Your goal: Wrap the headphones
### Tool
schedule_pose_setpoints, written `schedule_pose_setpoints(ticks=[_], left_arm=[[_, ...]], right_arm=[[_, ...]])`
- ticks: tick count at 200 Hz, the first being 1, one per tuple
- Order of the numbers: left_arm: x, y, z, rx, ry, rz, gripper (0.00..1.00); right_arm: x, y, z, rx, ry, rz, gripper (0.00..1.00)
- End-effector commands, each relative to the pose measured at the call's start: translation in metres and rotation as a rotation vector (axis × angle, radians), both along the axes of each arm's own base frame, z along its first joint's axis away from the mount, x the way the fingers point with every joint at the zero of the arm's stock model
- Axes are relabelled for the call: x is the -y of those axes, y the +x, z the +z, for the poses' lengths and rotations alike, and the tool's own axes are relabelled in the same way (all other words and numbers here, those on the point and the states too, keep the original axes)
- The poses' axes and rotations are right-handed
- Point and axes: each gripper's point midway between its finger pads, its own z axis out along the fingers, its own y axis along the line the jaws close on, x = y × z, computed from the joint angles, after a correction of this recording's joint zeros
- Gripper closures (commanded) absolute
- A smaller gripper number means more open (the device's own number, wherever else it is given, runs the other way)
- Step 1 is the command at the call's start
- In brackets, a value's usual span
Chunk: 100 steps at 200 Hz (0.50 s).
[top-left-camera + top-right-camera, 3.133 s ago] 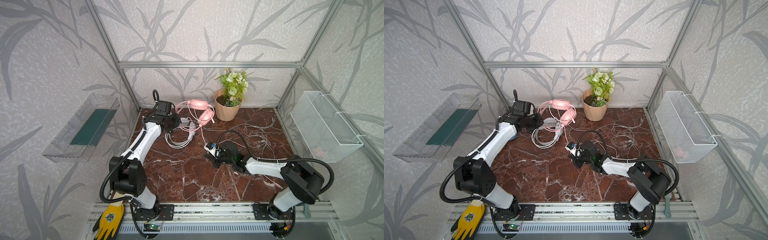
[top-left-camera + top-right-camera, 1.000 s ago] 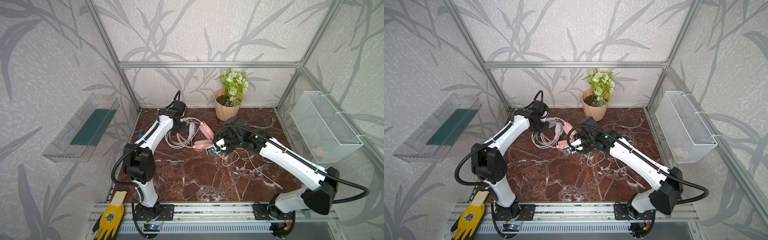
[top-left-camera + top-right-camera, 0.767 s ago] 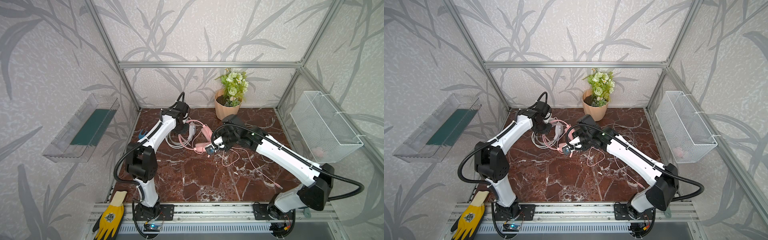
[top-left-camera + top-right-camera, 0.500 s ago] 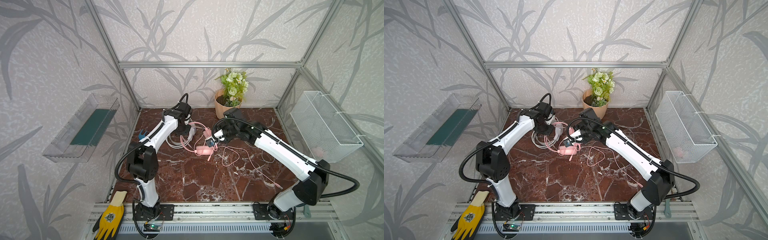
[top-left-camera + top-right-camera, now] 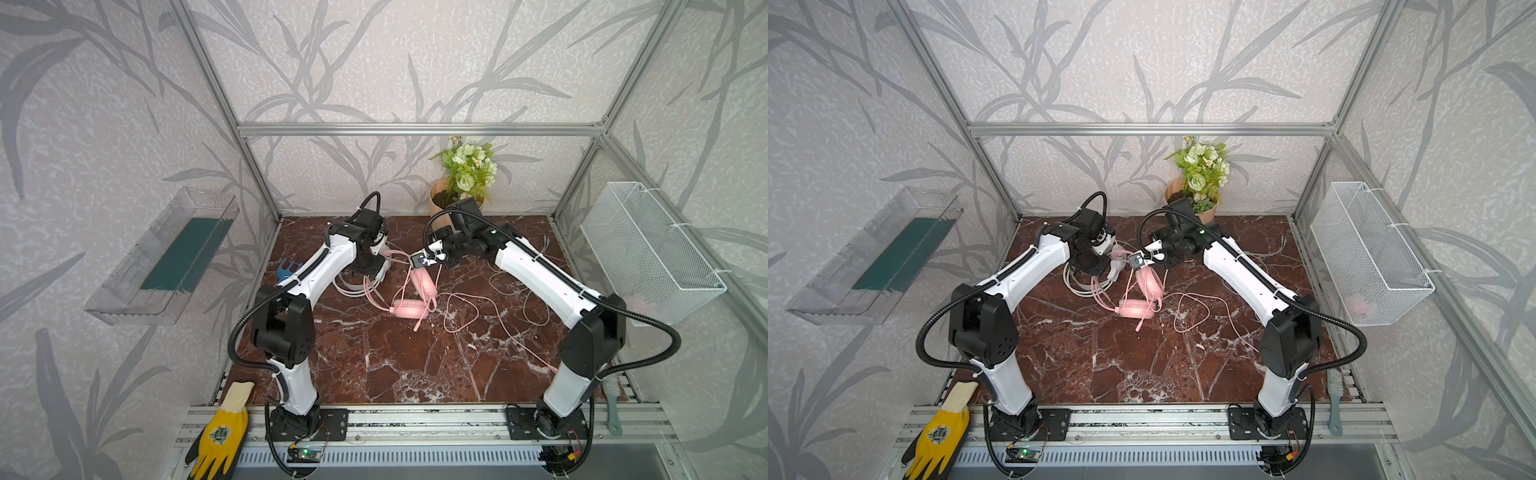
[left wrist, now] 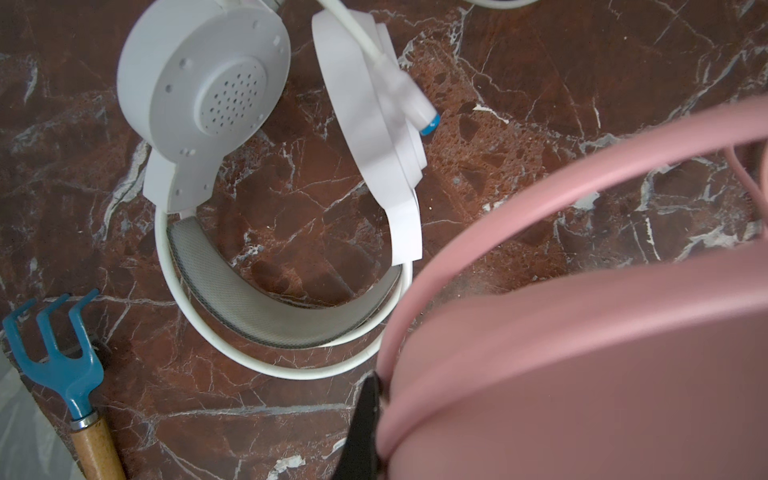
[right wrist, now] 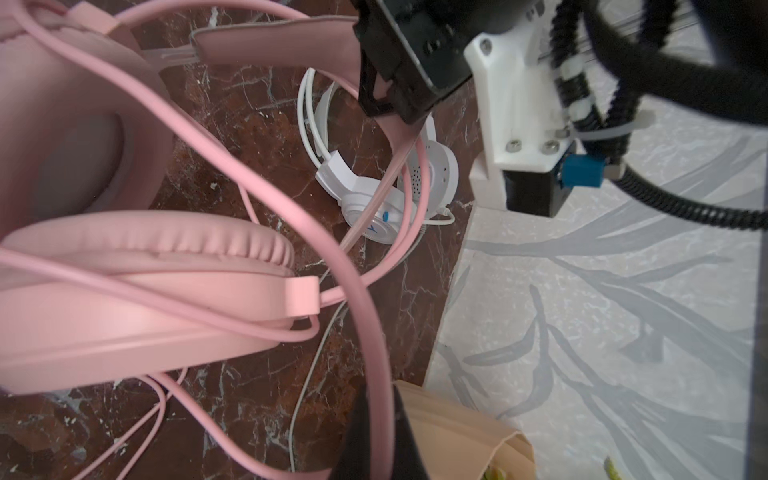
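Pink headset is held half-raised over the middle of the table. Left gripper is pinched on its strap, right gripper apparently on an outer band. The long axis runs roughly left-to-right, earcups pointing right and a little frontward. The band should be held steady while slack pink cable is wound snugly, clear of white headset.

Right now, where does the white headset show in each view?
In a top view: white headset lies left of the pink headset's earcups.
In a top view: white headset, same spot.
Left wrist: white headset close up, beside a blue rake.
Right wrist: white headset small, behind pink bands.
Shared landmark: the pink headset.
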Motion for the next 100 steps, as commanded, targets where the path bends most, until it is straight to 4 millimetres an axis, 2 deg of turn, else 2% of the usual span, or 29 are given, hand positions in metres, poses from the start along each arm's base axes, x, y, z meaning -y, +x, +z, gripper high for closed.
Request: schedule_pose_setpoints(ticks=[1,39,100], left_arm=[[0.015,-0.005,0.028,0.067,-0.092,-0.056,1.0],[0.019,-0.009,0.033,0.069,-0.127,-0.066,1.0],[0.021,-0.011,0.045,0.108,-0.171,-0.042,1.0]], right_arm=[[-0.007,-0.001,0.004,-0.121,0.118,-0.001,1.0],[-0.011,0.009,-0.002,-0.261,0.297,-0.041,1.0],[-0.025,0.015,-0.024,-0.434,0.396,-0.058,1.0]])
